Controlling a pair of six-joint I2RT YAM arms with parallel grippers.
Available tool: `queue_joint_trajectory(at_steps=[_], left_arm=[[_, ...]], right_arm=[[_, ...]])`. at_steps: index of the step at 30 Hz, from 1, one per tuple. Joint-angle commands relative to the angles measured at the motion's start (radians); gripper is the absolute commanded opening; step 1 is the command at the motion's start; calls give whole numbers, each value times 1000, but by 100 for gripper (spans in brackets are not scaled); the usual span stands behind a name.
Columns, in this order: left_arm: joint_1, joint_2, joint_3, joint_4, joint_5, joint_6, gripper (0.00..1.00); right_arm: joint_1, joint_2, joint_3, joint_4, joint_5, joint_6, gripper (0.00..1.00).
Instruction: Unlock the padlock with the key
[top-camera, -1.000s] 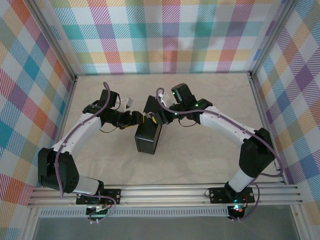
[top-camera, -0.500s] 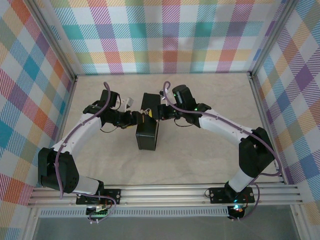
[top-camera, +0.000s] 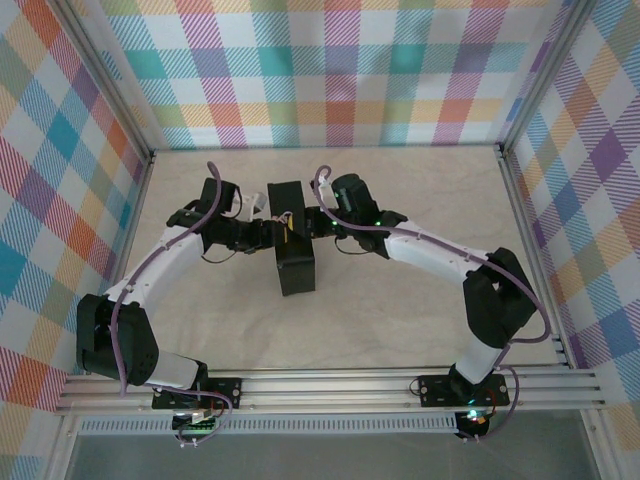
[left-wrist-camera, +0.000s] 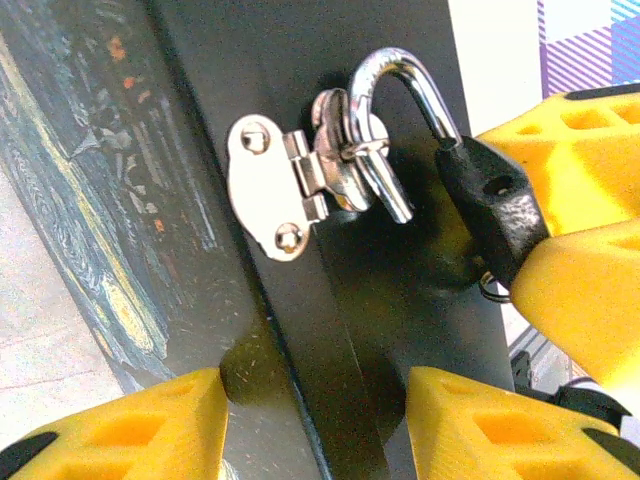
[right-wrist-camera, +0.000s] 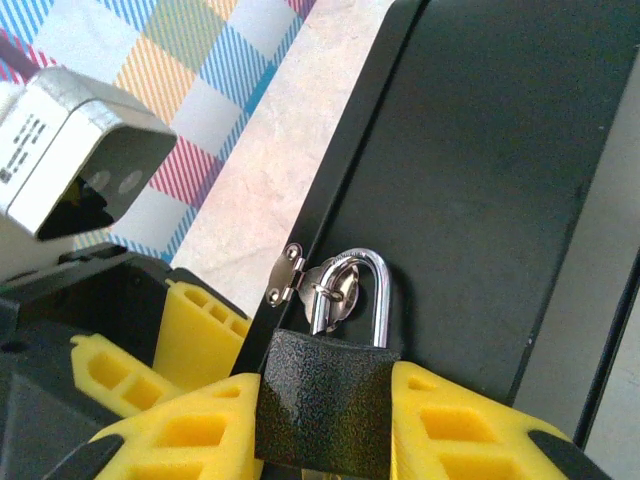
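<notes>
Now the dark padlock (right-wrist-camera: 322, 400) hangs through the hasp (right-wrist-camera: 293, 277) of the painted tin (top-camera: 297, 270), its body clenched in the right gripper (right-wrist-camera: 325, 428), which has turned the tin straighter. The left gripper (left-wrist-camera: 315, 400) straddles the tin's edge; gripping or not, I cannot tell. Working the open padlock out of the hasp, I'd judge.

Padlock (right-wrist-camera: 320, 405) body rough, matt; shackle (right-wrist-camera: 381, 300) glossy metal; tin (right-wrist-camera: 480, 200) smooth, matt.

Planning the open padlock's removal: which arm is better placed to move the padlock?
Right: the right gripper clamps the padlock by its body; the left gripper straddles the tin near the hasp.
</notes>
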Motion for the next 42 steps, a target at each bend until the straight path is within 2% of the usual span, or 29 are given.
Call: queue_joint_trajectory(at_steps=[1, 7, 12, 16, 24, 33, 42], left_arm=[[-23, 21, -20, -47, 61, 7, 49], [-23, 37, -38, -32, 61, 6, 46], [-5, 24, -29, -14, 64, -8, 47], [6, 48, 2, -55, 73, 48, 45], [20, 54, -2, -44, 91, 45, 45], [64, 31, 19, -43, 102, 29, 51], [71, 26, 74, -26, 158, 14, 73]], right_arm=[[7, 59, -2, 151, 93, 103, 11], [38, 69, 41, 145, 175, 160, 11], [51, 48, 11, 224, 221, 297, 8], [81, 48, 14, 242, 258, 397, 7], [92, 94, -16, 308, 363, 422, 9], [37, -17, -39, 265, 385, 298, 12], [-148, -159, -195, 155, 337, 276, 16]])
